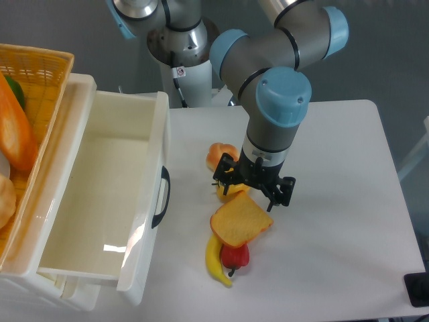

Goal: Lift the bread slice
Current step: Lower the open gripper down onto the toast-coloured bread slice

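Near the middle of the table I see the bread slice, tilted, with one edge raised toward the gripper and the lower part resting over a banana and a red pepper. The gripper hangs directly over the raised edge of the slice. From this fixed view I can tell that the jaws are spread, not closed or already pinching the crust, though the black fingers are partly hidden by the wrist.

My judgement is that the grasp step is in hand. To do it well, I would lower the open fingers to both faces of the raised edge, close slowly, and lift straight up, so the slice does not drag the banana. A yellow toy and an orange bun lie just behind the gripper; I would avoid pushing them. The white bin on the left is well apart.
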Action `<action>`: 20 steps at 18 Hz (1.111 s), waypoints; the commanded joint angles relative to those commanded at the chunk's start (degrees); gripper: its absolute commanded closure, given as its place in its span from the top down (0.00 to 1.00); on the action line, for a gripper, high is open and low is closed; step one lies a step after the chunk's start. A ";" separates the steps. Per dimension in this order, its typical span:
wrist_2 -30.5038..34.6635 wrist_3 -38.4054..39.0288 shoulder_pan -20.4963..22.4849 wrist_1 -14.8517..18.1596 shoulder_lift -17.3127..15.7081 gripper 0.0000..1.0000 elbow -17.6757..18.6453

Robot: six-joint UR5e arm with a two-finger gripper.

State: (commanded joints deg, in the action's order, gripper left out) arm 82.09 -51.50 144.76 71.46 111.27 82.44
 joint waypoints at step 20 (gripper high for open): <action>2.20 -4.84 -0.44 -8.70 7.91 1.00 4.48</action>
State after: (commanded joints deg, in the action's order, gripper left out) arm 84.29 -56.34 144.32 62.76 119.18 86.92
